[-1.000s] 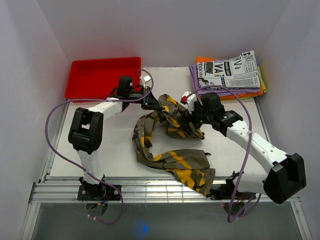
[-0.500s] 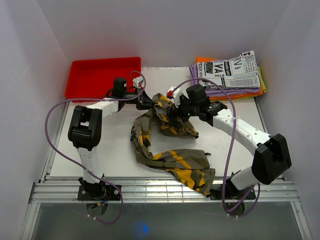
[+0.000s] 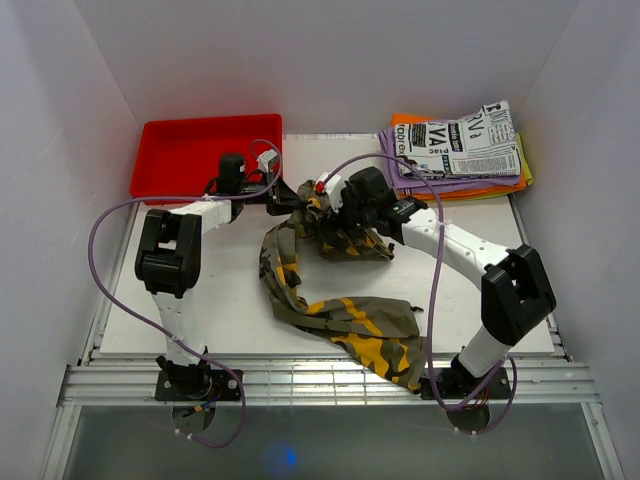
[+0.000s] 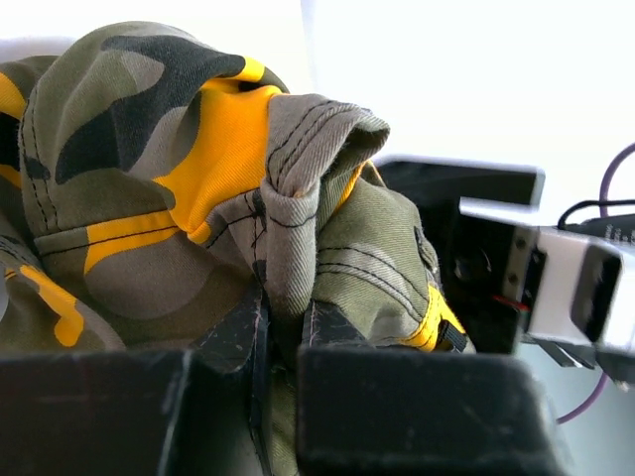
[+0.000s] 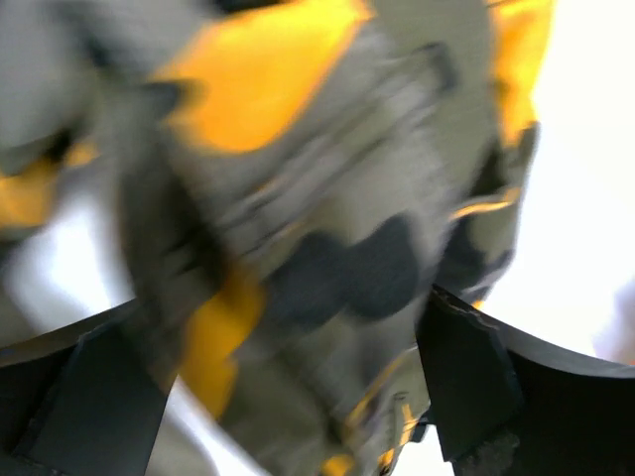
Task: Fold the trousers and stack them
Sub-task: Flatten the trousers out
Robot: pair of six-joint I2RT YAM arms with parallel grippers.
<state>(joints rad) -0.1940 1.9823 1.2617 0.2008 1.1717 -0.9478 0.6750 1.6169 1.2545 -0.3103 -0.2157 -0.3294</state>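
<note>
The camouflage trousers (image 3: 345, 325) lie crumpled on the white table, one leg trailing toward the front edge and the rest bunched up in the middle. My left gripper (image 3: 287, 198) is at the bunch's left side, shut on a fold of the cloth. In the left wrist view that gripper (image 4: 286, 332) pinches an olive fold of the trousers (image 4: 189, 149) between its black fingers (image 4: 236, 342). My right gripper (image 3: 328, 205) sits on top of the bunch, close to the left one. Seen from the right wrist, it (image 5: 288, 387) stands wide open with blurred trousers cloth (image 5: 327, 268) between its fingers (image 5: 471, 382).
A red tray (image 3: 190, 150) stands at the back left, just behind the left gripper. At the back right is a stack of folded garments (image 3: 460, 148), newspaper print on top of purple and orange. White walls close in on both sides.
The right arm has swung left across the bunch, ending close to the left gripper. The bunched trousers have shifted left with it. The left gripper still holds its fold.
</note>
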